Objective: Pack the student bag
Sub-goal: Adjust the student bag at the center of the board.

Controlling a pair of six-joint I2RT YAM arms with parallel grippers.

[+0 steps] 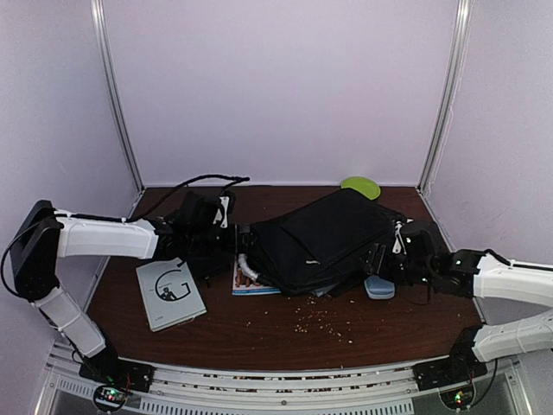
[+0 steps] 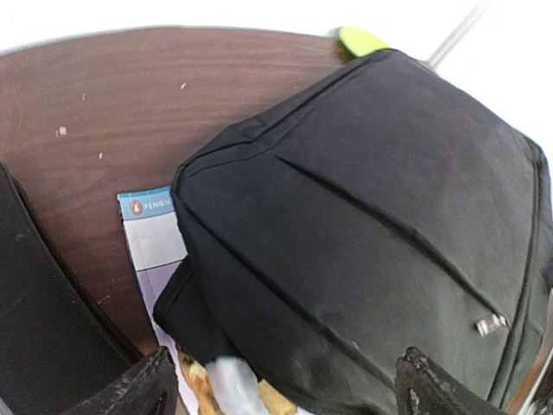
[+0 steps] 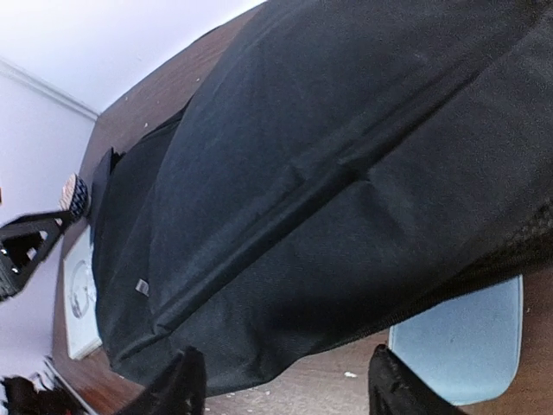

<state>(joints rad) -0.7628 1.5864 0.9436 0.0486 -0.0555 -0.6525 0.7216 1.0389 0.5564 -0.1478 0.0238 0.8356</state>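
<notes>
Brown table (image 1: pixel 285 333) carries the student bag (image 1: pixel 324 238), contents hidden.

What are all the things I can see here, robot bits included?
large black soft fabric backpack: one, black, lying across the table's middle.
pale grey paperback book marked G: one, near left, apart from the backpack.
blue-banded white book: one, partly under the backpack's left end.
light-blue flat pencil case: one, poking out from under the backpack's right end.
lime-green flat thing: one, far edge; unclear what.
pale crumbs: many, scattered on the near side.
black cable: one, far left.
dark brown wooden table: one, under everything.
left arm, right arm: two, white and black, one on each side.
left fingers, right fingers: two pairs, black, open, at the backpack's ends.
</notes>
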